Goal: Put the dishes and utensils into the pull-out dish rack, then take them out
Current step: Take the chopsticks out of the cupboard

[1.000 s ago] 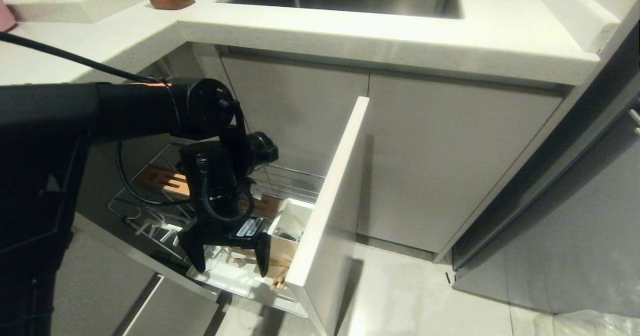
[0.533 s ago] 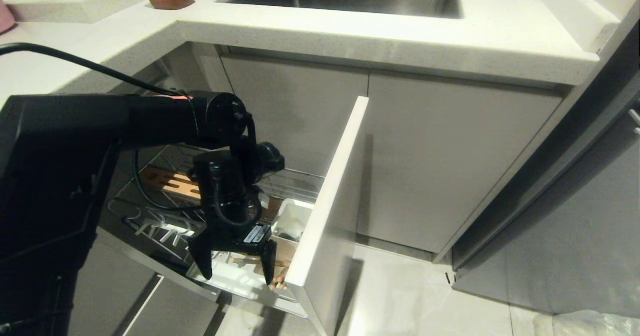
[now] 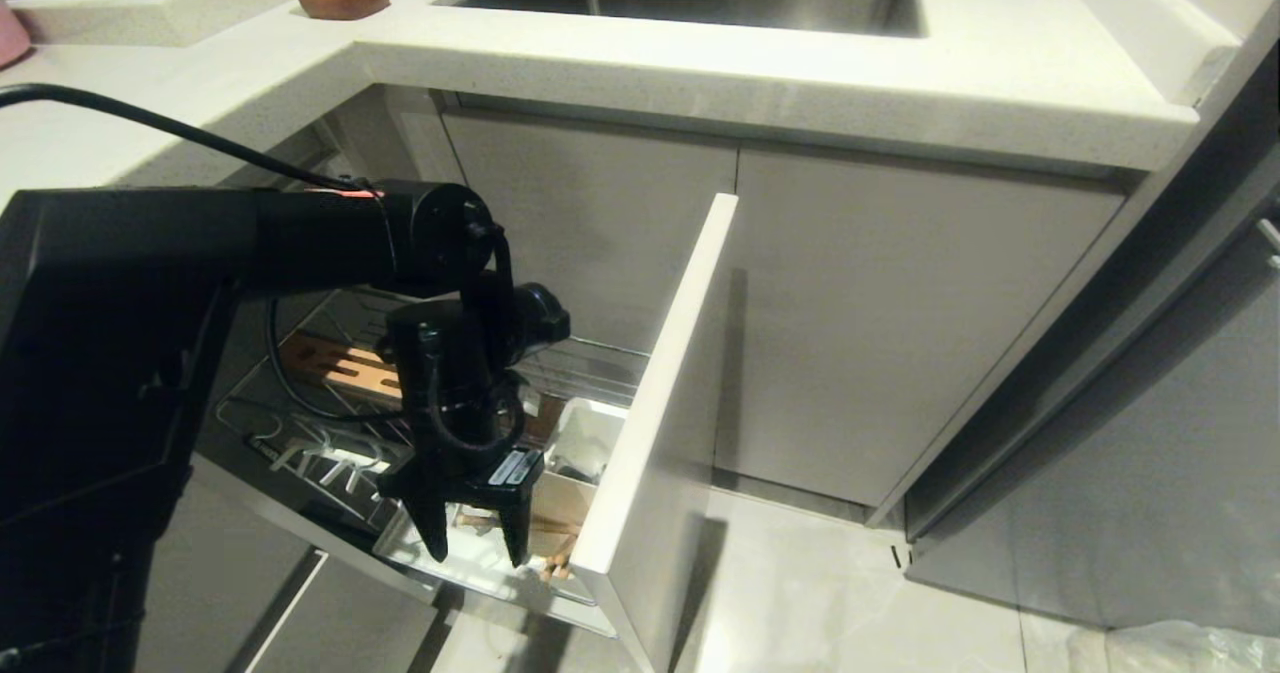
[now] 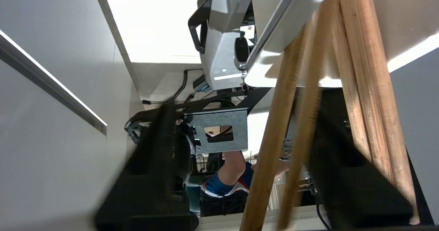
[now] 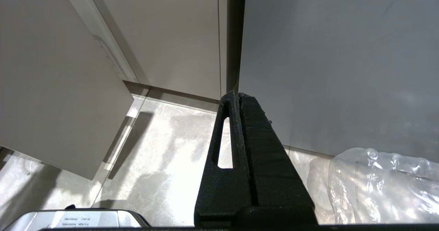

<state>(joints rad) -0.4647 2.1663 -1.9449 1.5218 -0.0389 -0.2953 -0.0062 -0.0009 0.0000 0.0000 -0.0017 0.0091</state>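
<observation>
Down at the lower centre of the head view, the left gripper [image 3: 478, 556] hangs with its two fingers [image 3: 432, 538] pointing downward and standing apart at a middling gap, neither wide nor pressed together. In the left wrist view the chopsticks [image 4: 274, 135] run as long light-wood sticks between the two dark fingers [image 4: 161, 145], with a further bundle of sticks beside them toward the right of that frame. Whether the pads already touch the wood I cannot tell; they flank it, with no clear clamp.

Their long axis runs nearly along the direction the fingers point, so the sticks stand on end in the white utensil box [image 3: 578, 451], at the front corner of the pull-out dish rack [image 3: 300, 423], just behind its pale front panel [image 3: 655, 393]. That is the relation the coming move turns on: the fingers must close across the sticks' width, then draw them out lengthwise, as I judge it.

Outward, the black left arm [image 3: 300, 238] reaches in from the left edge, under the bench [image 3: 700, 63] with the sink. The right gripper [image 5: 240, 102] is far off, its fingers pressed together above the floor beside some clear plastic wrap [image 5: 380, 186], so the left is plainly nearer.
</observation>
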